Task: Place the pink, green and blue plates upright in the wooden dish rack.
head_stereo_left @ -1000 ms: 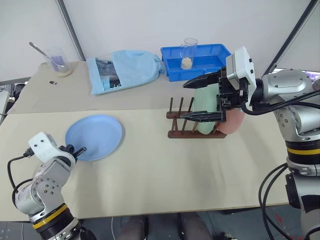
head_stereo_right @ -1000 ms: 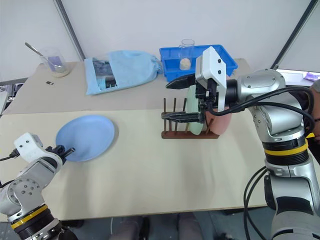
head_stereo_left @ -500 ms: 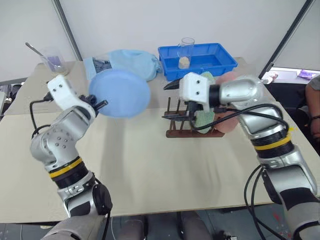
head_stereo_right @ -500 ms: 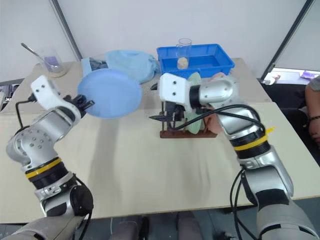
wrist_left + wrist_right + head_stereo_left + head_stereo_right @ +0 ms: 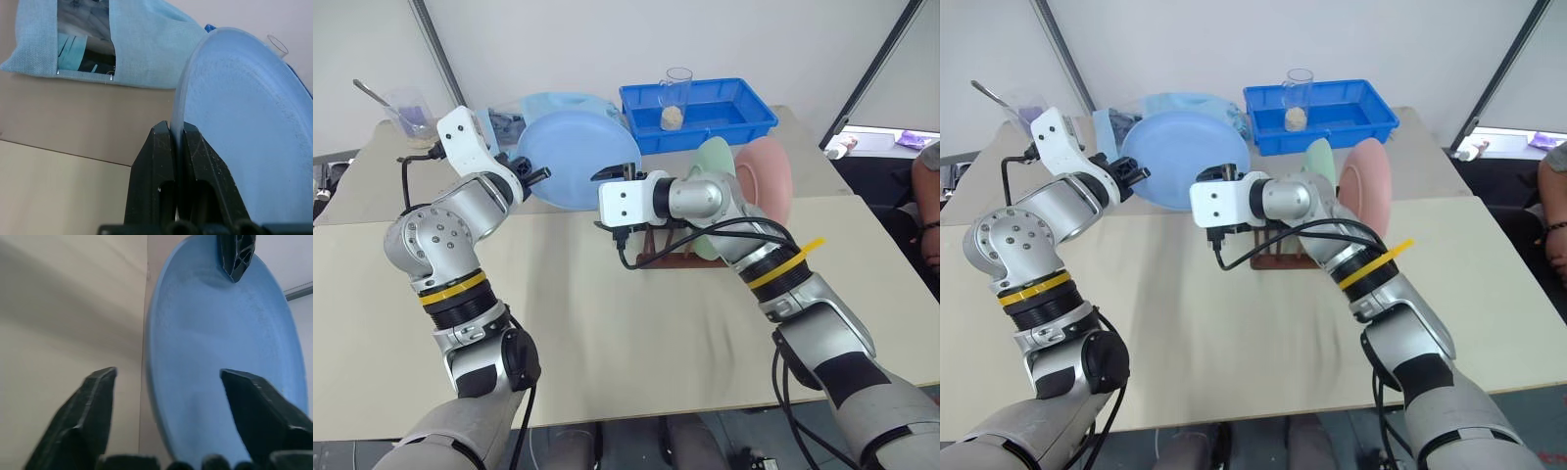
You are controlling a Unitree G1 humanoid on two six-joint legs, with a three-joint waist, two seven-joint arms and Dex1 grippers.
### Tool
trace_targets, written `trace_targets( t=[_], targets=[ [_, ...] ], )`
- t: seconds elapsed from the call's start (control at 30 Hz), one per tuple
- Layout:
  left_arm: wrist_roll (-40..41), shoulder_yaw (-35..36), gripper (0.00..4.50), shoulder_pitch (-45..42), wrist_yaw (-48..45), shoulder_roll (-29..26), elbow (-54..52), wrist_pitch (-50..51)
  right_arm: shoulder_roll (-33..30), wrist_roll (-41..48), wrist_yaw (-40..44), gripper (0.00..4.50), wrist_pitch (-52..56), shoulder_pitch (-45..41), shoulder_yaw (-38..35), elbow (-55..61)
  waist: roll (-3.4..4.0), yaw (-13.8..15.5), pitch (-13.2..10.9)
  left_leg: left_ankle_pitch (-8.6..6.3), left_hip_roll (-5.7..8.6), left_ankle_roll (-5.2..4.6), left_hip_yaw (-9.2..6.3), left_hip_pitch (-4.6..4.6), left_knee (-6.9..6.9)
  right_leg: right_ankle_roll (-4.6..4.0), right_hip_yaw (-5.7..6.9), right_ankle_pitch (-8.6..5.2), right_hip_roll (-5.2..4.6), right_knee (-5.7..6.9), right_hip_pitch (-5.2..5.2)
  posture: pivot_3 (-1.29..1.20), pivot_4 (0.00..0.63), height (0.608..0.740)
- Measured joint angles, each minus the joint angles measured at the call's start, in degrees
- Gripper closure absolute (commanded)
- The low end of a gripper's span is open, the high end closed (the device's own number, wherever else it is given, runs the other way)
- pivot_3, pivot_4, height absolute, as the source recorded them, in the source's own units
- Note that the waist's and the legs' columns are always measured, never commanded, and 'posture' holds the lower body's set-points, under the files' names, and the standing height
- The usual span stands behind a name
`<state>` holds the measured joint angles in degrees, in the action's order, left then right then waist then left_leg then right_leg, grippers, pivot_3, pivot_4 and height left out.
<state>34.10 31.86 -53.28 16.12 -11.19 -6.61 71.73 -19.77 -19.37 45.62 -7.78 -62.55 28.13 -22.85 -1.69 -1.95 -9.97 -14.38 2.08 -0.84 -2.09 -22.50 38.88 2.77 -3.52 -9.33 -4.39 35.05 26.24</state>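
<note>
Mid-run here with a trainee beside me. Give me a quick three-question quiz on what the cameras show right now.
1. Which plate is off the table, and which gripper pinches its rim?
2. True or false: the wooden dish rack already holds two upright plates.
3. Are the right gripper's fingers open or shut?

Key:
1. The blue plate; the left gripper.
2. True: the green plate and pink plate stand in the wooden dish rack.
3. Open; right gripper straddles the blue plate's edge.

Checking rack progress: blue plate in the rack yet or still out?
Out. The blue plate is in the air, its rim pinched by the left gripper, beside the wooden dish rack holding green plate and pink plate.
</note>
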Motion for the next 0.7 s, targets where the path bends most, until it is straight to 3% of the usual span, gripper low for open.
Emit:
trace_targets(
  t=[0.27,0.37,0.6,0.7],
  targets=[
    [0.38,2.03,4.5,-0.78,-1.38,-1.42,-0.1,2.54,0.73,-2.91,-1.71,4.48,-4.01,-0.28,0.42,-2.59,0.0,-0.67,0.0,0.03,-0.01,0.05,-0.03,0.01,-0.01,-0.02,0.0,0.01,0.05,0.03,0.01,0.0,0.15,0.74],
    [3.09,2.25,3.46,-0.01,-6.68,-5.99,-0.02,4.37,1.23,-2.85,-2.25,4.5,-4.91,-0.45,0.22,-2.18,0.0,-1.19,0.0,0.04,-0.04,0.06,-0.03,0.06,-0.04,-0.03,-0.01,0.02,0.08,0.07,0.01,0.0,0.15,0.74],
    [10.19,6.15,0.19,3.86,-26.39,-24.87,10.33,6.45,1.5,-2.47,-3.62,4.5,-5.59,-0.64,-1.3,-1.62,0.0,-2.42,0.0,0.08,-0.03,0.12,-0.08,0.18,-0.06,-0.07,0.01,0.04,0.14,0.18,0.02,0.0,0.15,0.74],
    [10.0,4.11,0.02,8.41,-38.3,-32.91,13.14,0.01,1.39,-1.79,-3.85,4.5,-6.34,-0.72,-2.35,-1.64,0.0,-2.32,0.0,0.11,-0.08,0.18,-0.12,0.18,-0.11,-0.13,0.09,0.06,0.15,0.15,0.02,0.0,0.15,0.74]
  ],
)
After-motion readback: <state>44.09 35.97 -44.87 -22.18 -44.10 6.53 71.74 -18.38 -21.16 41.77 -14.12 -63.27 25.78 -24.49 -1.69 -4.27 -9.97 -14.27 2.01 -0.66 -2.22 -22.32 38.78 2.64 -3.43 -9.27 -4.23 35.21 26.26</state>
